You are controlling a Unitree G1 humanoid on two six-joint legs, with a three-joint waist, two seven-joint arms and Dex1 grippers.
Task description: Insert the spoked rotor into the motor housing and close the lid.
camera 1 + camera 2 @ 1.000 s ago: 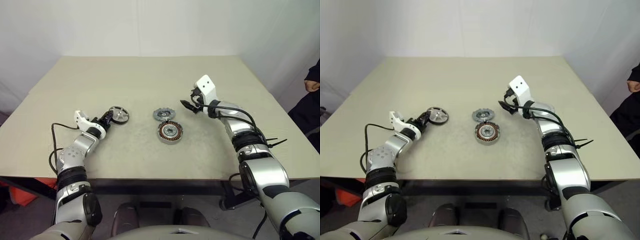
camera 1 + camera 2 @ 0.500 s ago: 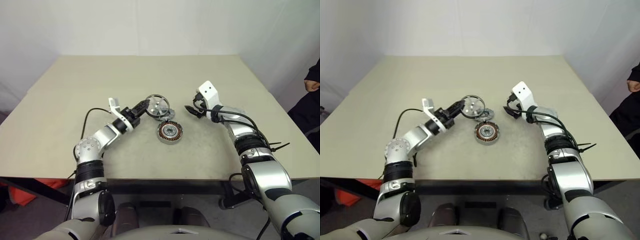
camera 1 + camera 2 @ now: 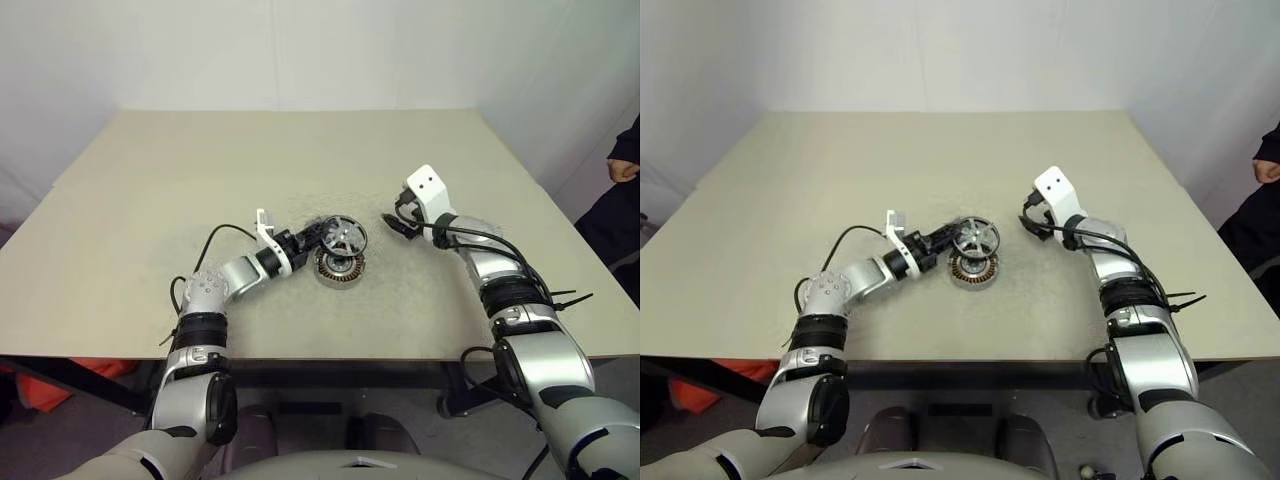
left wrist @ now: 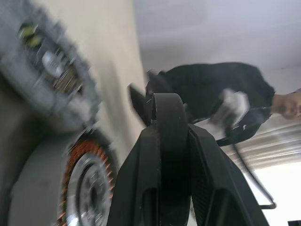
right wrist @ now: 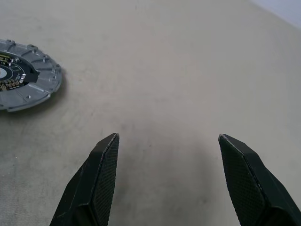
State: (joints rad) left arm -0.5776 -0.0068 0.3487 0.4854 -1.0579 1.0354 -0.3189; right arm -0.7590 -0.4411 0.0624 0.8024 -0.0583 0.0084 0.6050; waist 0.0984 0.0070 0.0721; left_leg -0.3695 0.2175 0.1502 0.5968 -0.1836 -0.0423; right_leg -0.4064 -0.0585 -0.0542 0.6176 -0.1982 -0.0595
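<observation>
Both jaws of the left gripper (image 3: 318, 238) were clamped tight on the dark rim of the spoked rotor (image 3: 343, 236). We saw it held tilted just above the motor housing (image 3: 340, 267), over the housing's 12 o'clock edge. One second earlier the rotor had been well off at the housing's 9 o'clock. The lid (image 5: 47, 80) lay flat on the worktop (image 3: 250, 160). The right gripper (image 3: 392, 224) hovered at the housing's 2 o'clock, jaws wide apart and empty. Toward 12 o'clock the worktop ran bare to its far edge.
</observation>
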